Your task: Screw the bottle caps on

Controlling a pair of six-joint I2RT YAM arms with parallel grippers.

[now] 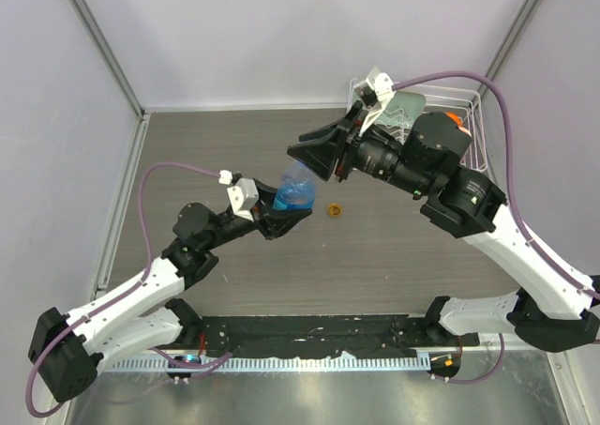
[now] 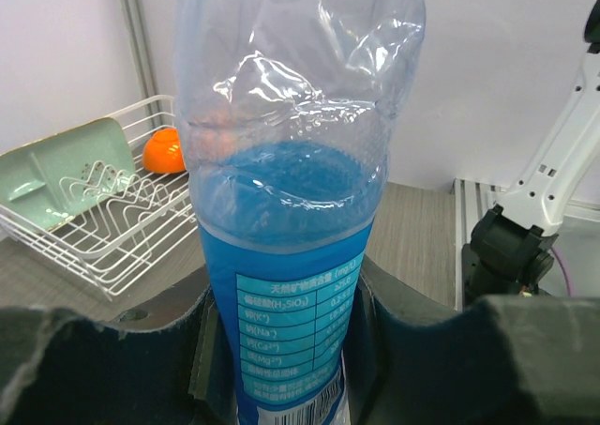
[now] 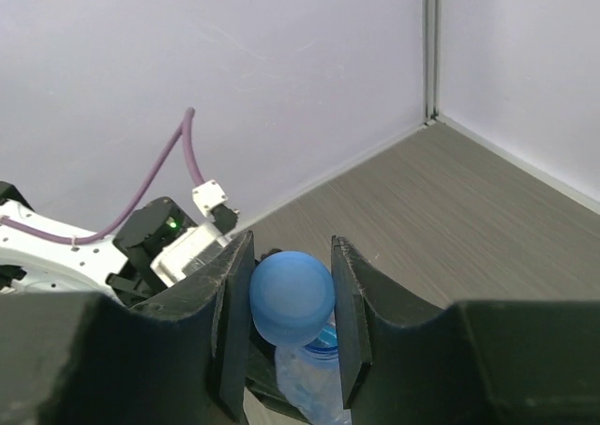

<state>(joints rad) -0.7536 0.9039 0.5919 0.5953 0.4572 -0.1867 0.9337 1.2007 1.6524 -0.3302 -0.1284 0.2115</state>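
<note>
My left gripper point(image 1: 281, 220) is shut on the taller clear bottle point(image 1: 295, 190), gripping its blue label point(image 2: 291, 331). The bottle leans up and to the right, above the table. My right gripper point(image 1: 314, 158) is shut on the blue cap point(image 3: 291, 298), pinched between both fingers right at the bottle's neck point(image 3: 314, 373). The cap looks a little askew on the mouth; whether its thread has caught is hidden. The small orange cap point(image 1: 333, 209) lies alone on the table, just right of the bottle.
A white wire rack point(image 1: 473, 115) stands at the back right with a pale green tray point(image 2: 61, 172) and an orange round thing point(image 2: 164, 150) in it. Pale walls close in the table at the back and both sides.
</note>
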